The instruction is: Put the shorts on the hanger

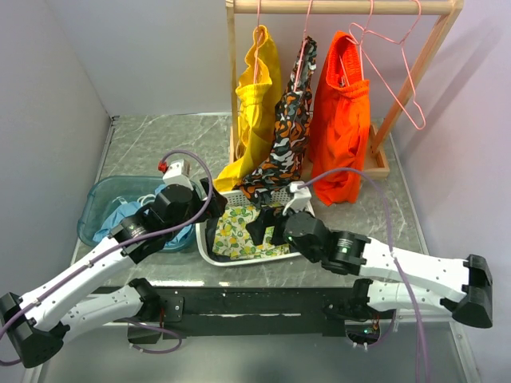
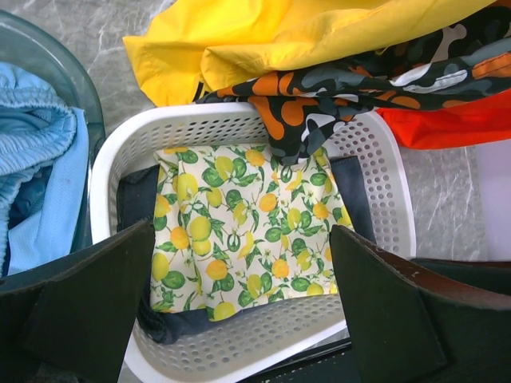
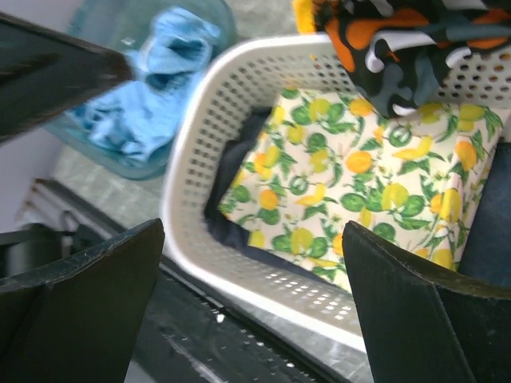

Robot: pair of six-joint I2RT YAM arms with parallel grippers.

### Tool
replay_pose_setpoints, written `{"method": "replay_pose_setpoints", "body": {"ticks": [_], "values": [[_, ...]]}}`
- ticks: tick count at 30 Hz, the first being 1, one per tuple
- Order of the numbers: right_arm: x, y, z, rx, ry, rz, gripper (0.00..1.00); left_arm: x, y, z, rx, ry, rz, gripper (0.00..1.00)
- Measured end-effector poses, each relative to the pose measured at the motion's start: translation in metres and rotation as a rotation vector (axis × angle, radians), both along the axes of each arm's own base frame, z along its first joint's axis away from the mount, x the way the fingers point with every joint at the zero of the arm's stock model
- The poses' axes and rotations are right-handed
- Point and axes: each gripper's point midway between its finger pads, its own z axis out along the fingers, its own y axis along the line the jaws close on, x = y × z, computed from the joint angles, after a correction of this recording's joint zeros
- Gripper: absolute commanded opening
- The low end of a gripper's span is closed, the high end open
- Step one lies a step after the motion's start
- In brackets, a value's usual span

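Top external view: it alone is showing the wooden rack (image 1: 343, 6) at the far side of the bench (image 1: 152, 136). The hanger (image 1: 391, 72) is hanging there from the rail, a thin pink wire triangle with nothing on it, tilted, at the right end beside the orange garment (image 1: 339, 120). A yellow garment (image 1: 255, 104) and a camouflage-print one (image 1: 291, 120) are hanging further left. No wrist view is reaching the rail or the hanger.

Both wrist views are looking down into the white perforated basket (image 2: 104, 167), where the lemon-print cloth (image 2: 239, 191) is lying over something dark. From above, that dark layer is barely showing.

Left pincer (image 1: 209, 195): hovering over the basket's left end, fingers spread wide, gripping nothing. Right pincer (image 1: 267, 219): hovering over the basket's middle, likewise spread and holding nothing. Each wrist view is confirming the wide gap between its own fingers.

The shorts (image 1: 120, 215) are lying crumpled in the translucent blue tub (image 1: 92, 207), just left of the basket. Light blue, plain. The left wrist view is showing the gathered, ribbed waistband at its left edge; the right wrist view is giving only a blurred heap. White cord is visible in the tub from above.
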Motion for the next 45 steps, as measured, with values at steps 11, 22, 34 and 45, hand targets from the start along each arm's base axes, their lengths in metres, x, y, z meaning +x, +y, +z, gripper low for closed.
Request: {"method": "replay_pose_setpoints", "body": {"ticks": [11,22,34,45], "values": [[0.059,-0.031,-0.084,-0.094,0.214,-0.226,1.0,0.001,-0.002,-0.012,0.013,0.045,0.014,0.96],[0.081,-0.115,-0.137,-0.117,0.373,-0.625,1.0,0.001,-0.003,-0.022,0.031,0.077,0.019,0.96],[0.048,-0.232,-0.105,0.073,0.28,-1.01,1.0,-0.01,-0.02,-0.061,0.008,0.175,-0.053,0.96],[0.054,-0.206,-0.042,0.119,0.197,-0.796,1.0,-0.02,-0.061,-0.122,-0.047,0.306,-0.185,0.97]]}}
